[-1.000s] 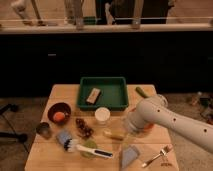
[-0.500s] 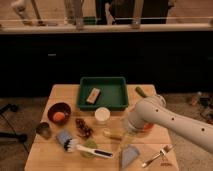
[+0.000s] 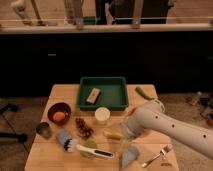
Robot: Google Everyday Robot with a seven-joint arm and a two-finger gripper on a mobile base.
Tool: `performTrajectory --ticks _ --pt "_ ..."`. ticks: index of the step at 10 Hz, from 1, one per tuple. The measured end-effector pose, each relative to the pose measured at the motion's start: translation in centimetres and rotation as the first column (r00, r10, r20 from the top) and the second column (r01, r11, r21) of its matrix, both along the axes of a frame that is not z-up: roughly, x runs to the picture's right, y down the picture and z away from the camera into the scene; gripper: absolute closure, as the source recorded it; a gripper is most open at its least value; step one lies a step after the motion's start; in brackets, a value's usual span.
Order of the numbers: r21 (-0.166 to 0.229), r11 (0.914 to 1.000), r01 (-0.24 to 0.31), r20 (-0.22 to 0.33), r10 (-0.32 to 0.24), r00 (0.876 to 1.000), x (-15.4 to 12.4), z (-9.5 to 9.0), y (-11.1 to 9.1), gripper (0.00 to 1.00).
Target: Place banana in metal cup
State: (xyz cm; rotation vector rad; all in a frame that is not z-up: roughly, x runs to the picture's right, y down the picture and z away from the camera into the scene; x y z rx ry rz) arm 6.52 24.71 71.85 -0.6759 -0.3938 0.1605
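Note:
The banana is small and pale yellow and lies on the wooden table just in front of the white cup. The metal cup is squat and dull grey and stands near the table's left edge, in front of the dark red bowl. My white arm reaches in from the lower right. My gripper is at its end, low over the table and just right of the banana. The gripper's see-through fingers show faintly below the arm's end.
A green tray at the back holds a brown block. Also there: a white cup, a dark red bowl holding an orange fruit, a dark grape cluster, a white-handled brush, a green pod, a blue-grey cloth and a fork.

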Motion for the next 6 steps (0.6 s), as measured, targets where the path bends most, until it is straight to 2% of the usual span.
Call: performTrajectory --ticks 2,6 --pt "-0.006 1.0000 0.002 0.005 -0.002 1.000 -0.8 1.1 0.5 0.20" --pt "-0.007 0.9996 -0.026 -0.038 0.026 0.999 -1.0 4.1 0.7 0.20"
